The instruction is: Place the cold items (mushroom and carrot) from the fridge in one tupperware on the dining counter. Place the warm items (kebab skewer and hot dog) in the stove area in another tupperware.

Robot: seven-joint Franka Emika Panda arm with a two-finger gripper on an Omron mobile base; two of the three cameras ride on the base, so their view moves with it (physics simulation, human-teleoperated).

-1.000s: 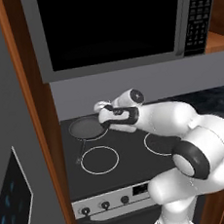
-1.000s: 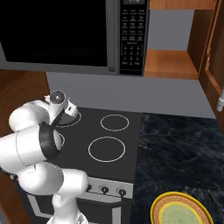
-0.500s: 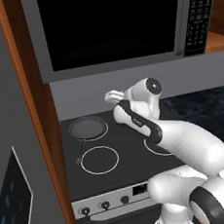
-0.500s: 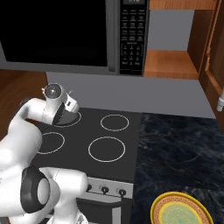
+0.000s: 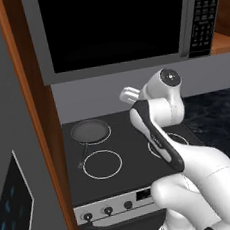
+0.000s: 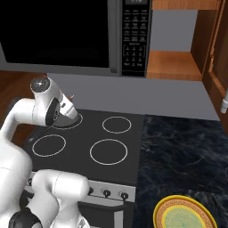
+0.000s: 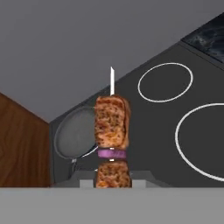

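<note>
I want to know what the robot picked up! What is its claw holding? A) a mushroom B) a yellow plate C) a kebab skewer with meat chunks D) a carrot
C: in the hand view the claw is shut on the kebab skewer, browned meat chunks and a purple onion slice on a stick, lifted above the stove.

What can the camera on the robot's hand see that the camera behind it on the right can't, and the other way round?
Hand view: the kebab skewer, chunks of browned meat and a purple onion slice, gripped in the shut claw. Right base view: the microwave, a yellow plate on the black counter, and the stove knobs. Both: the black stove top with white burner rings, and the frying pan.
</note>
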